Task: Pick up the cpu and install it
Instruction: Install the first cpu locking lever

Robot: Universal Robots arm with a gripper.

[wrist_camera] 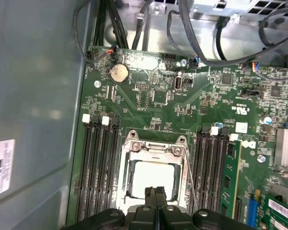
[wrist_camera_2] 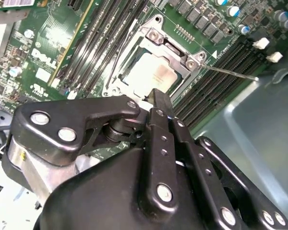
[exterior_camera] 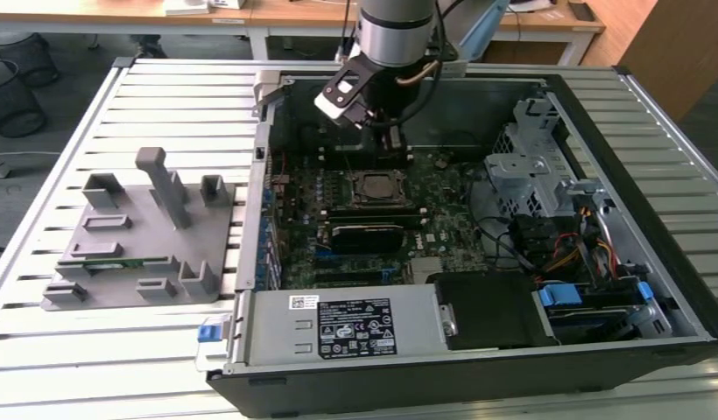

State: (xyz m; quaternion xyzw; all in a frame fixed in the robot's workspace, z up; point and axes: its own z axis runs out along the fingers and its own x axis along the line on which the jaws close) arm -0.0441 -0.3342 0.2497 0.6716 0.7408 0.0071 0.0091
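On the green motherboard, the square silvery cpu sits in its metal socket near the closed end effector.

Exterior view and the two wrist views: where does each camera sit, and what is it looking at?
Exterior view: off the arm, looking down into the open computer case; shows the arm and hand.
First wrist view: at the wrist, facing the motherboard squarely; the hand's shut tips show.
Second wrist view: at the wrist, slanted; the hand's black linkage looms large.
Shared: both wrist views show the cpu in its socket.
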